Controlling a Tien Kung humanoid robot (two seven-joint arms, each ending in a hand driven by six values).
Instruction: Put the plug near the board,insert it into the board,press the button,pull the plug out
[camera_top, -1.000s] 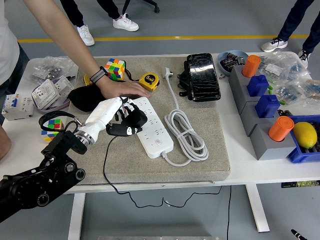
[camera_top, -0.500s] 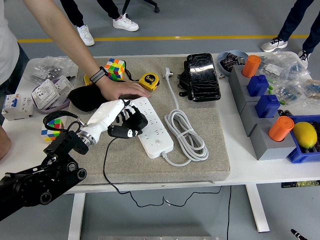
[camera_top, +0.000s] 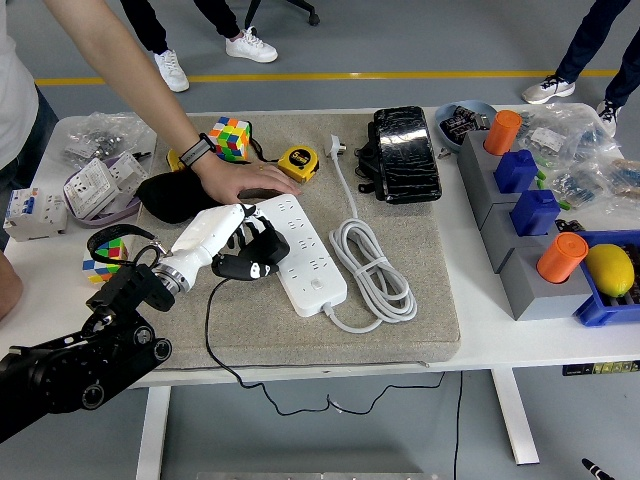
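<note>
The left robot hand reaches in from the lower left over the grey mat on the white worktop, its fingers closed around the black plug. The plug sits just at the left edge of the white power strip, its body lying roughly crosswise to the strip and pointing right toward the sockets; whether the pins have entered a socket cannot be told. Its black cable runs down off the mat's near edge. The strip's long axis runs from upper left to lower right, with its white cord coiled just beside it on the right. A person's hand rests flat just beyond the strip's far end.

Against the frame half a second earlier, the robot hand and plug lie slightly further left and lower; strip and person's hand are unchanged. The right robot hand is out of view.
</note>
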